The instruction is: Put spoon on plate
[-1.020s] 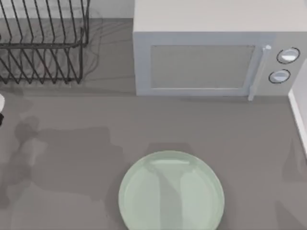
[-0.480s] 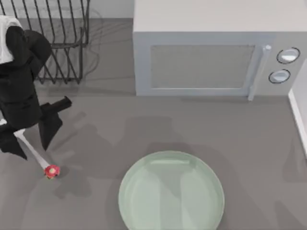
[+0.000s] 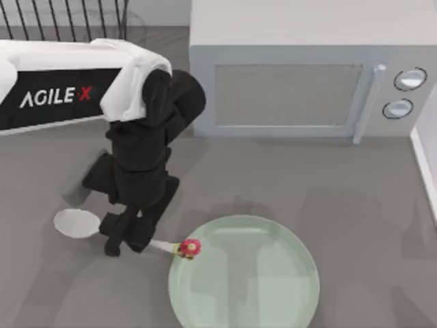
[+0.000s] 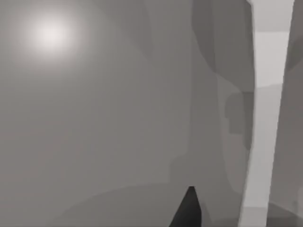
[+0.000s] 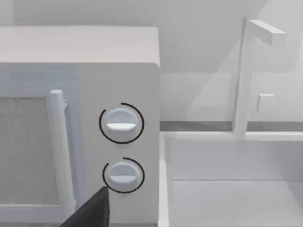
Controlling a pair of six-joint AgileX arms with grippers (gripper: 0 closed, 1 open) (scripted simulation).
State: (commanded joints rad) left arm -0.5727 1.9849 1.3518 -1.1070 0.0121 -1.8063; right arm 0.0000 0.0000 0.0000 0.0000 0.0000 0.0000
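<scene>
The spoon [image 3: 76,223] is carried level above the bench [image 3: 355,205], seemingly clamped mid-handle by the left end effector [image 3: 130,236], so its red-tipped end reaches the plate [image 3: 259,287] rim for placing.

A grey table [image 3: 355,205] carries a white microwave [image 3: 300,68] along its far edge, a black wire rack [image 3: 68,14] at the far-left corner.

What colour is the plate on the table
Pale green and plain, with a glossy surface; the plate shows best in the top view.
</scene>
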